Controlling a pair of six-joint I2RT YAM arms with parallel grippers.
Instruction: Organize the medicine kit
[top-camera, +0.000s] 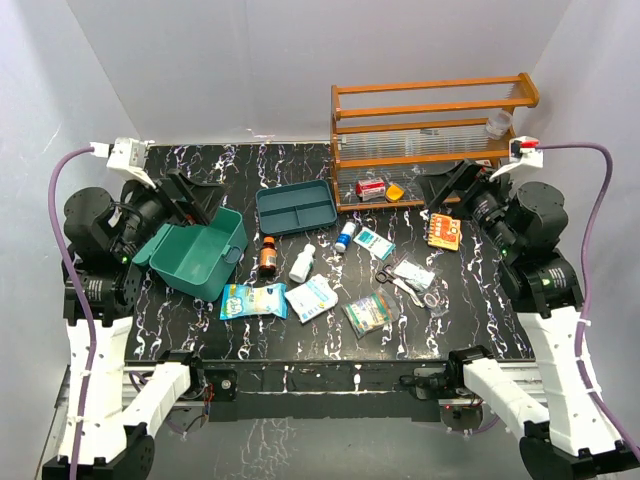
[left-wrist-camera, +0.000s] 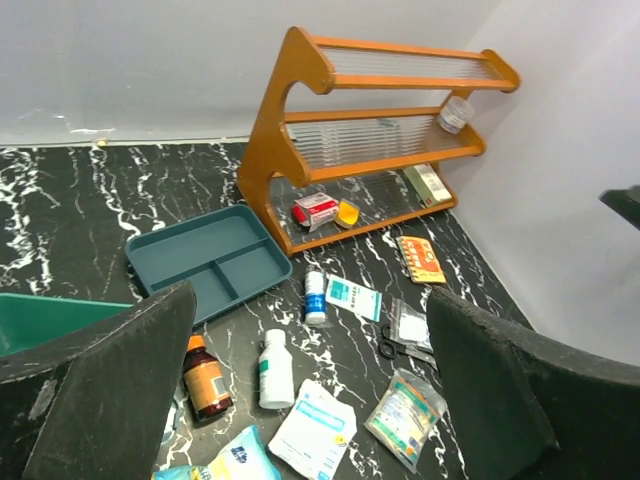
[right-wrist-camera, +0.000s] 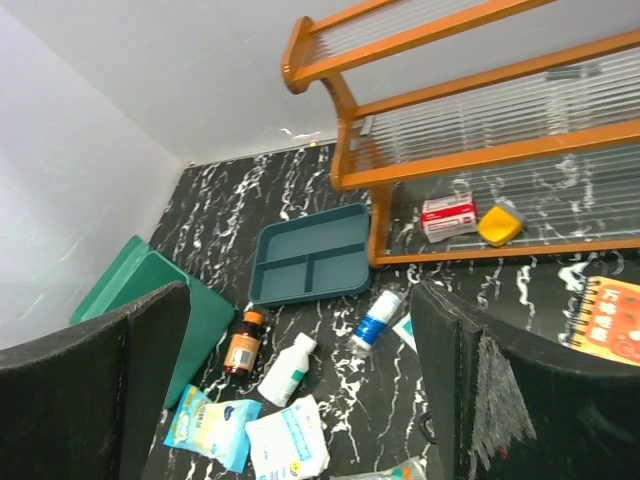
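Left end effector (top-camera: 205, 200): fingers spread wide, nothing between them. It hangs at the left side of the surface (top-camera: 480, 320), just above the far edge of the medicine kit (top-camera: 190, 258).

Right end effector (top-camera: 440, 190): fingers likewise spread wide and holding nothing. It sits at the right, beside the near foot of the orange rack (top-camera: 430, 130) and close to an orange spiral notepad (top-camera: 442, 232).

The medicine kit stands at the left side of the surface with its lid open and its interior facing up. It is apart from the loose items.

The divided tray (top-camera: 296, 208) lies flat between the kit and the rack, toward the back.

Loose items, centre of surface, all lying down:
- brown bottle (top-camera: 268, 257) and white bottle (top-camera: 303, 263), side by side just in front of the tray;
- small blue-and-white bottle (top-camera: 347, 236), next to a teal-and-white flat box (top-camera: 374, 243);
- blue pouch (top-camera: 252, 300) and white pouch (top-camera: 312, 298), near the front edge, edges touching or nearly so;
- green-striped packet (top-camera: 368, 312), to their right;
- scissors (top-camera: 393, 281), beside a clear bag (top-camera: 415, 272).

On the rack, the bottom shelf holds a red-and-white box (top-camera: 371, 188) and a yellow object (top-camera: 395, 191), close together. A small clear cup (top-camera: 498, 123) sits on an upper shelf at the right end.
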